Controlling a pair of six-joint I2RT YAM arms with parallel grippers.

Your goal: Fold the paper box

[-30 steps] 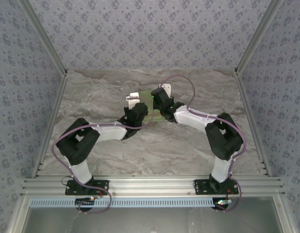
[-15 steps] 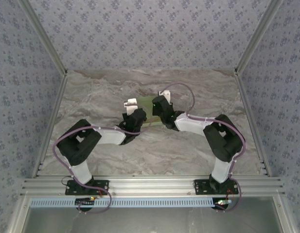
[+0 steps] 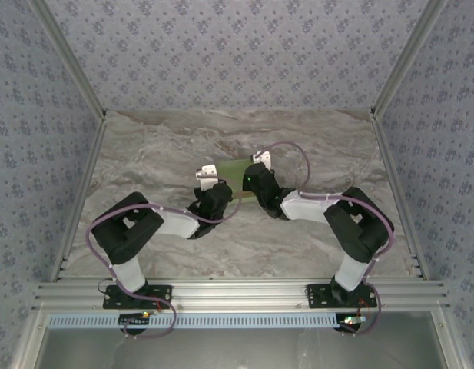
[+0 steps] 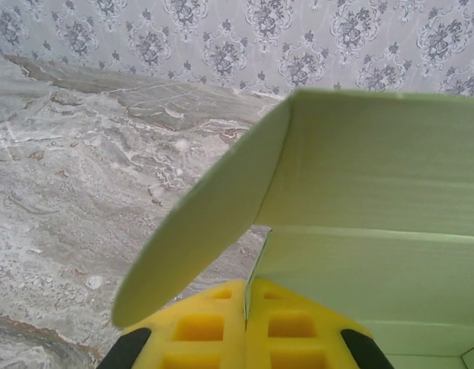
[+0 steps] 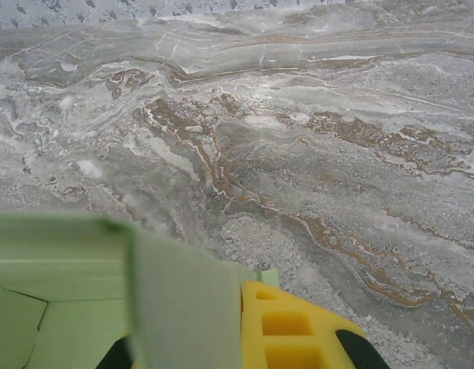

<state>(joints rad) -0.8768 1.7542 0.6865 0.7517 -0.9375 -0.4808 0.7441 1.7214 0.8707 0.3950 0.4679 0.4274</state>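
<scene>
Your left hand and right hand meet over the middle of the counter, with the box spanning the gap between them. It is only half formed, and from above you cannot tell whether its lower edge touches the counter. In the left wrist view the left hand has its yellow pads pressed together on a thin edge of the box. A rounded flap swings loose out to the left. In the right wrist view the right hand is likewise pinched on an upright panel of the box, with one pad showing beside it. The main danger, as I judge it, is that both hands grip the same light card. If you drive them apart, or twist one against the other, the card will tear at a crease or buckle where no crease was cut. Push them together too far and the open walls will collapse flat. The grips are shallow and near the edges, so a quick move could pull the card out from between the pads and drop the box. Watch that loose flap too. It could catch on a hand or fold the wrong way if a wall is closed over it before it is tucked.
</scene>
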